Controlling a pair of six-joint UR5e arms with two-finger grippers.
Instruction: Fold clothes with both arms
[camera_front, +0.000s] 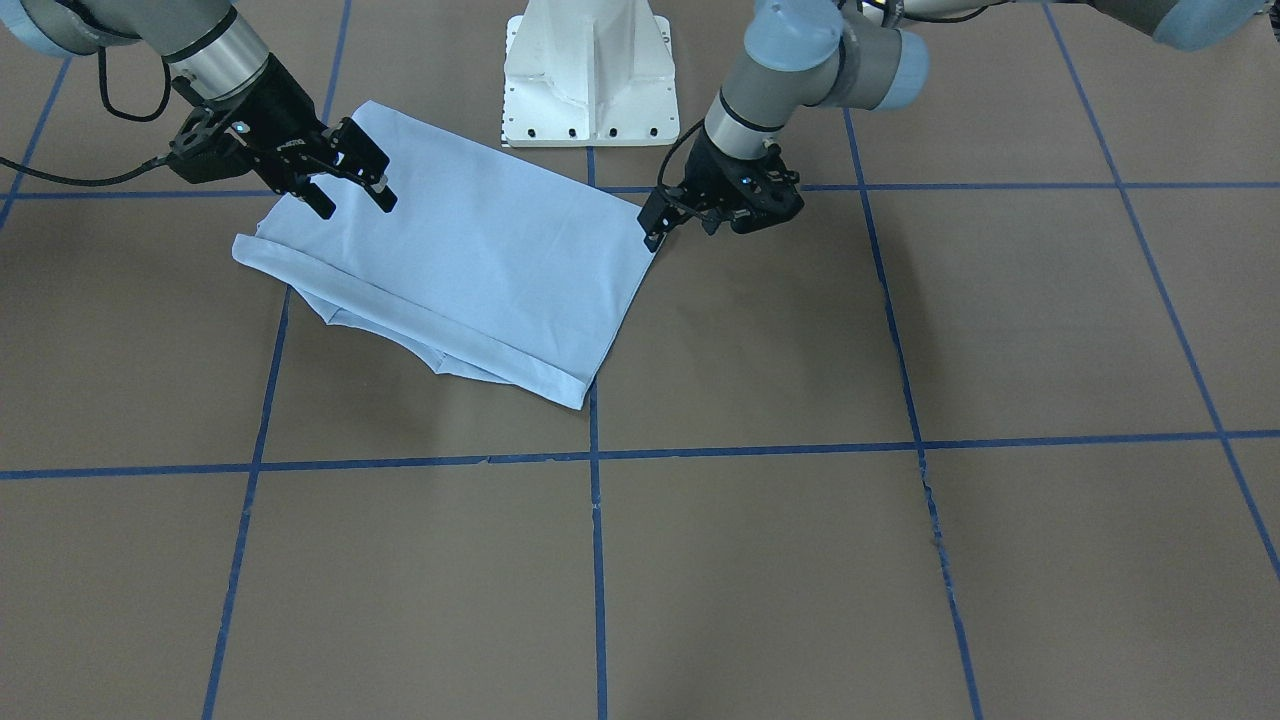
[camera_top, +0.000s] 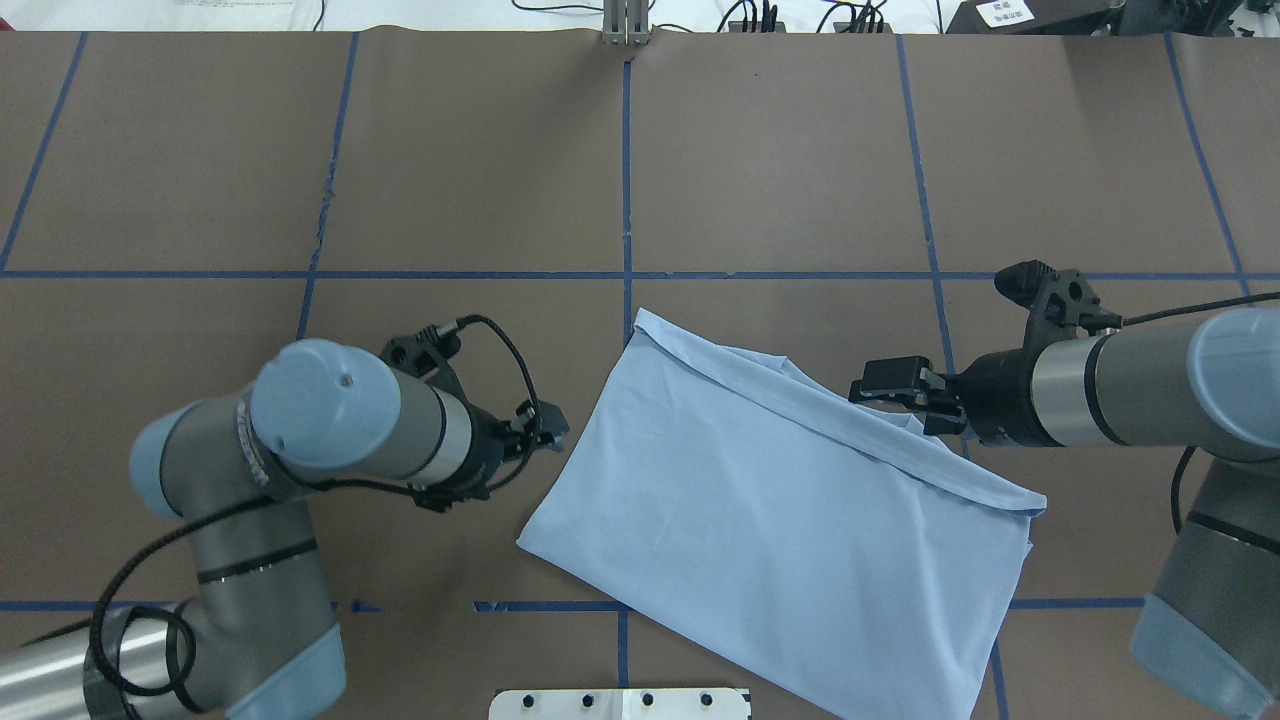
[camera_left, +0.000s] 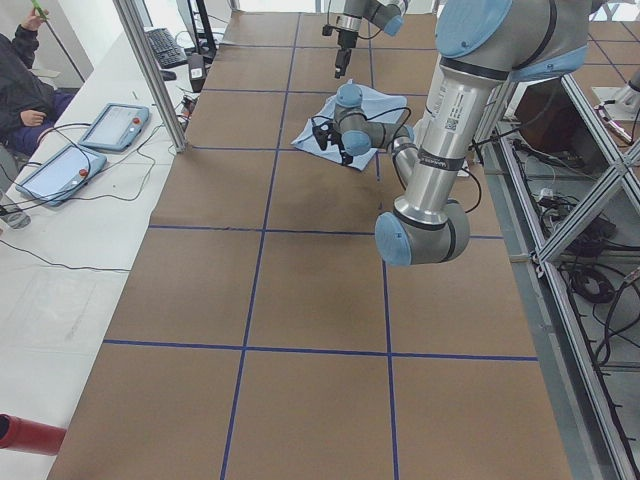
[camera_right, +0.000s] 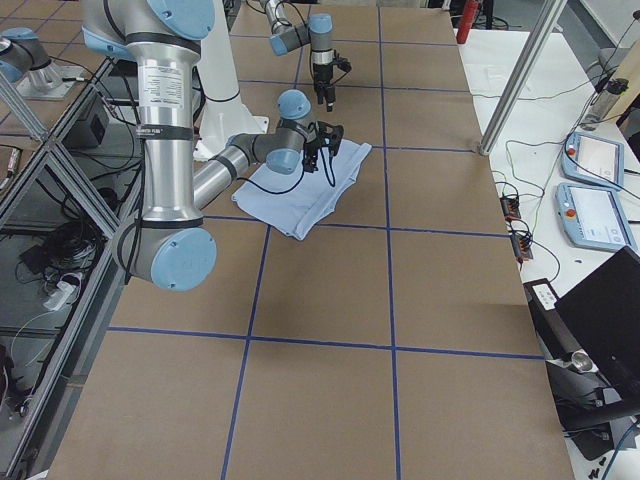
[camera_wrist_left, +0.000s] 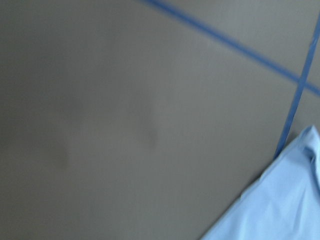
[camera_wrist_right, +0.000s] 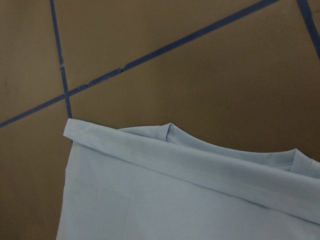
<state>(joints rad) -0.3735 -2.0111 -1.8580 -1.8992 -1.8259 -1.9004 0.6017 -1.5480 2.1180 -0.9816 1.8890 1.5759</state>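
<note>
The clothes are one pale blue shirt (camera_front: 470, 250) lying folded and flat on the brown table, close to the robot's base. A hemmed band runs along its edge farthest from the robot (camera_top: 800, 405), with more fabric layers showing under it in the right wrist view (camera_wrist_right: 175, 200). My right gripper (camera_front: 352, 198) hovers open over the shirt's corner on its own side, nothing between its fingers; in the overhead view it (camera_top: 895, 385) is over the hemmed edge. My left gripper (camera_front: 680, 225) is open just off the shirt's opposite corner, holding nothing. The left wrist view shows only table and that corner of the shirt (camera_wrist_left: 280, 210).
The white pedestal base (camera_front: 590, 70) stands just behind the shirt. Blue tape lines (camera_front: 595, 560) divide the table into squares. A side table with tablets (camera_left: 110, 125) and a seated person (camera_left: 20, 90) lies beyond the long edge opposite the robot.
</note>
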